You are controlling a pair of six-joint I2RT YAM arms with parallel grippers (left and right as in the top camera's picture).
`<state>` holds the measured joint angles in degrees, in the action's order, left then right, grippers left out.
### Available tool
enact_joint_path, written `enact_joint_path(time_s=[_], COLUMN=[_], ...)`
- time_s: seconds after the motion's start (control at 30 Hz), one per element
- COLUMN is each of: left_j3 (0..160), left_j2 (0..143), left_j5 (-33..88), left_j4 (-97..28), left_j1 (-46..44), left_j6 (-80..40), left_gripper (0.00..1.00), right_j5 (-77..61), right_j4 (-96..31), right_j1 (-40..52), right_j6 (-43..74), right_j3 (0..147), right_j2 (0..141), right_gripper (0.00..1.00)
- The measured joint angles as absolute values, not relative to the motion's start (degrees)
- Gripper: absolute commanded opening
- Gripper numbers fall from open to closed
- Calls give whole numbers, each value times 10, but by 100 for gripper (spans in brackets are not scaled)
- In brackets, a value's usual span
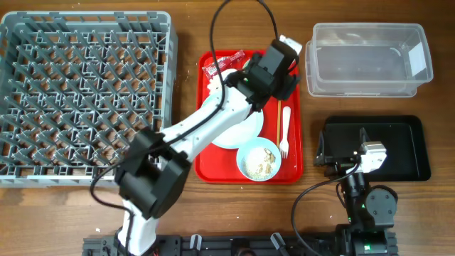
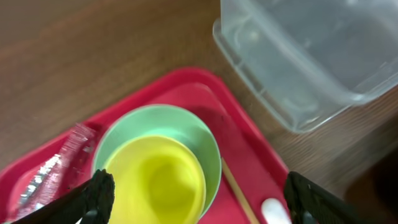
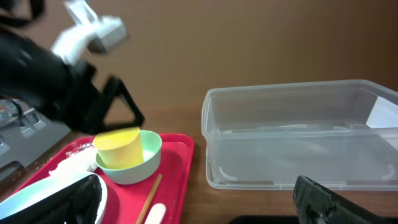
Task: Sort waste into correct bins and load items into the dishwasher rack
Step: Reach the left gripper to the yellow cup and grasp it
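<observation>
Hovering released above the yellow cup (image 2: 155,180), nested in the light green bowl (image 2: 186,127) on the red tray (image 2: 249,155), upper centre, the left pincer (image 2: 200,198) was judged liable to drag the bowl along if both rims were pinched. The right pincer (image 3: 202,202) was held released, lower right.

Nothing legible here: the red snack wrapper (image 1: 219,65) carries print, but it's too small and blurred to read, and the white label (image 1: 419,62) on the clear tub (image 1: 362,64) looks blank.
</observation>
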<state>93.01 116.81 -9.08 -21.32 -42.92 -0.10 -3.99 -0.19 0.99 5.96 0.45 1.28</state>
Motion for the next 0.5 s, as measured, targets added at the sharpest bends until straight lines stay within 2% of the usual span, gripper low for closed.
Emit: enact_joint_path(time_s=[0.1, 0.17, 0.37, 0.5], left_j3=[930, 930, 931, 931], left_j2=[1180, 1183, 1219, 1228], left_j5=[-91, -90, -89, -89], left_j4=[-211, -209, -234, -235], left_j1=[-429, -429, -429, -429], left_j6=[2, 4, 9, 10], left_gripper=[76, 64, 58, 48], right_j5=[-40, -40, -40, -40], right_j4=[-2, -2, -2, -2], right_j1=[10, 10, 10, 10], right_j6=[60, 60, 60, 60], right_j3=[4, 4, 4, 4], right_j2=[13, 13, 13, 13], right_gripper=[100, 100, 100, 100])
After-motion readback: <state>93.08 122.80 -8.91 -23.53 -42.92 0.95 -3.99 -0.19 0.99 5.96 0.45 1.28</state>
